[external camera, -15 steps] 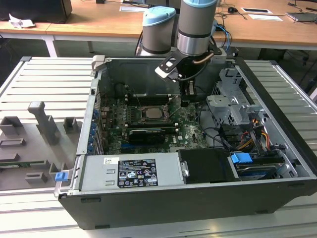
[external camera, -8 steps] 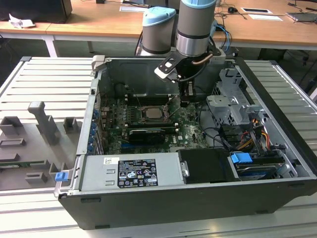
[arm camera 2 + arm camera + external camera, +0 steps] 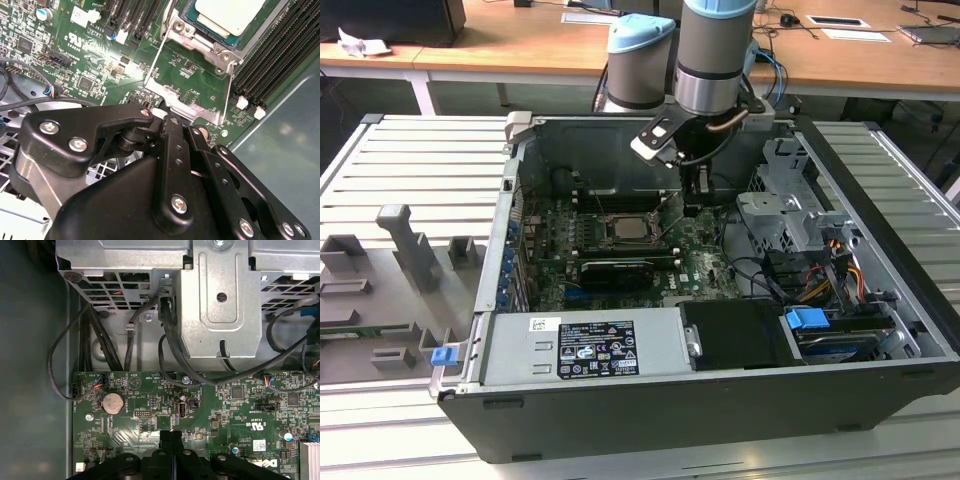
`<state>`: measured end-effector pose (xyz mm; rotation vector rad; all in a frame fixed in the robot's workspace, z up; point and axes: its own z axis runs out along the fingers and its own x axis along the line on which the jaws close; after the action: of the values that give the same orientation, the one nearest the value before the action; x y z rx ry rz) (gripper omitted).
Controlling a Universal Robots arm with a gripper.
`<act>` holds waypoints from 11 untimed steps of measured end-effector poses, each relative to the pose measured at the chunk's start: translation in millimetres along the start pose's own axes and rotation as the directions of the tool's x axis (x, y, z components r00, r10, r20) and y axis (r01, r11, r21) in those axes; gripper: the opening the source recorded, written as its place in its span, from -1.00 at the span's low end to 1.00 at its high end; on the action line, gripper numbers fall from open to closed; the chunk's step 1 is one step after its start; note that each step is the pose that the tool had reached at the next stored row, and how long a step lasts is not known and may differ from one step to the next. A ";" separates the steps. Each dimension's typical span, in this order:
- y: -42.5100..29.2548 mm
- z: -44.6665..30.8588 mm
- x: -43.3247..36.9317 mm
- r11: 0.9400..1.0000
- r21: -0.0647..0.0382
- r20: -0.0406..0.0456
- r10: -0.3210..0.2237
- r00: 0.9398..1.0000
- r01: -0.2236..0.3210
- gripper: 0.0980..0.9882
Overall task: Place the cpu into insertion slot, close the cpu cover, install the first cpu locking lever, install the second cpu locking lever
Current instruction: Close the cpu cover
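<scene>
Jaws pressed flat against each other, with nothing visible between them (both wrist views agree). In the second wrist view their tip is at the free edge of the cover (image 3: 186, 97); I cannot tell whether it touches or is just short of it.

The cpu (image 3: 227, 15) lies flat in the slot (image 3: 218, 49), pale face up, so the first step reads as done. The cover stands open off the slot, its cut-out frame between the jaws and the cpu. Thin wire levers (image 3: 230, 92) run beside the frame, unlatched. In the exterior view the arm hangs straight down into the open case (image 3: 720, 400), which rests on the ridged worktop (image 3: 400, 160).

Judgement: the step in hand is closing the cover.

Notes for doing it well:
- Push with the closed tip near the middle of the free edge, so the frame turns on its hinge without twisting.
- Follow the hinge's arc rather than shoving straight across.
- Keep the force light, since the seated cpu must not shift.
- Stay clear of the wire levers and the long memory slots (image 3: 280, 55) alongside.
- The cover should end flat around the cpu, with the cpu's face showing through the cut-out.
</scene>
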<state>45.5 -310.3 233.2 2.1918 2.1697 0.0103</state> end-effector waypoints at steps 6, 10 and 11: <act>-1.6 1.4 0.0 1.000 0.000 0.000 0.000 1.000 0.000 -0.98; -6.9 1.7 0.0 1.000 0.000 0.000 0.000 1.000 0.000 -0.98; -7.6 1.8 0.0 1.000 0.000 0.000 0.000 1.000 0.000 -0.98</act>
<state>38.0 -310.3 231.0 2.1919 2.1697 0.0104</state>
